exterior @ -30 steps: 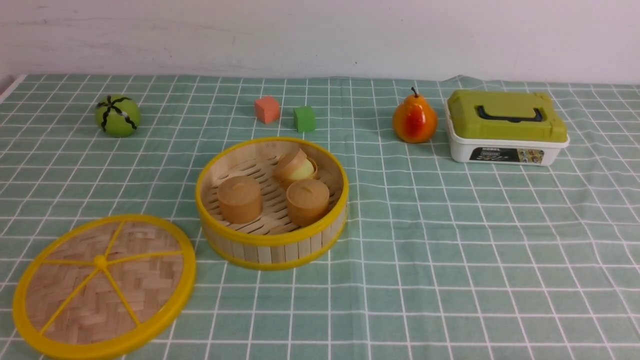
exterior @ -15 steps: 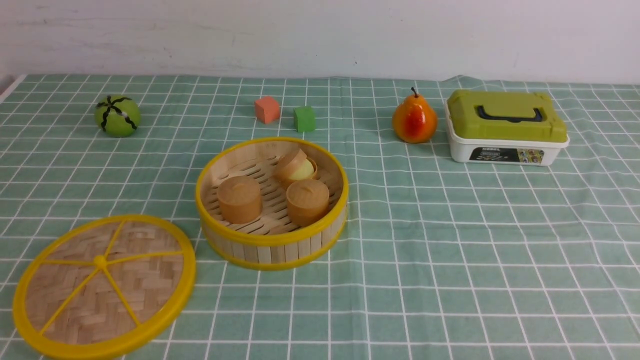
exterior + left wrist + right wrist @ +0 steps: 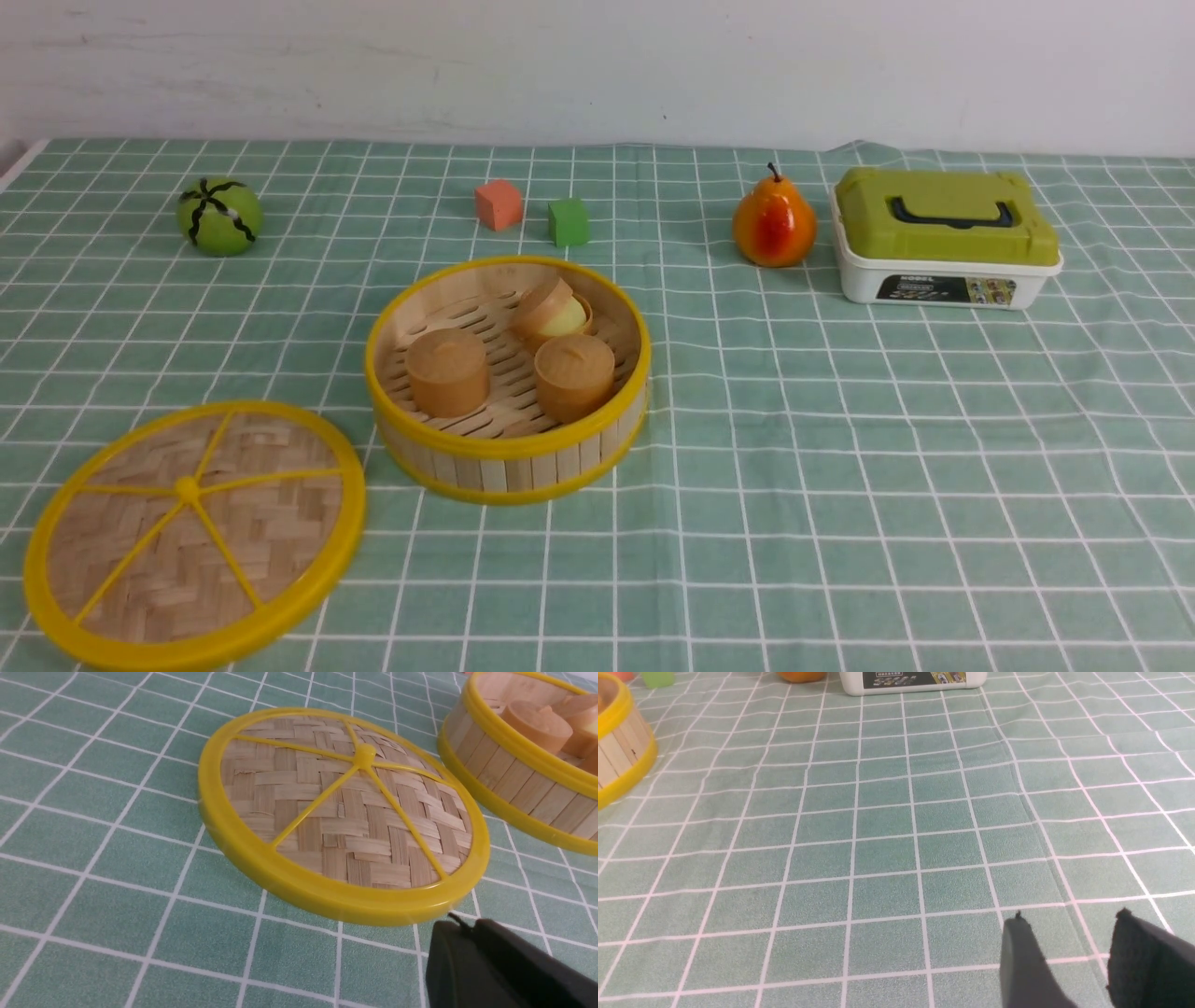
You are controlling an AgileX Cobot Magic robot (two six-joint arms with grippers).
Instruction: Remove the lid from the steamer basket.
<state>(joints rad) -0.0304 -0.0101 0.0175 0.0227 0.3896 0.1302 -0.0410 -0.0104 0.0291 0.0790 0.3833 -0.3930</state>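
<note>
Pear (image 3: 774, 227) beside box (image 3: 943, 245); melon (image 3: 219, 216), 2 cubes (image 3: 499, 204).

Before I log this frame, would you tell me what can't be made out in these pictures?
- Left gripper: left wrist view, cut off by the frame's edge; fingers look together, state uncertain. Absent from the front view.
- Lid: front view, near rim cropped by the frame edge.
- Steamer basket: both wrist views show only part.
- White box: label print too small to read.
- Tilted piece in the basket: partly hidden by another piece.
</note>
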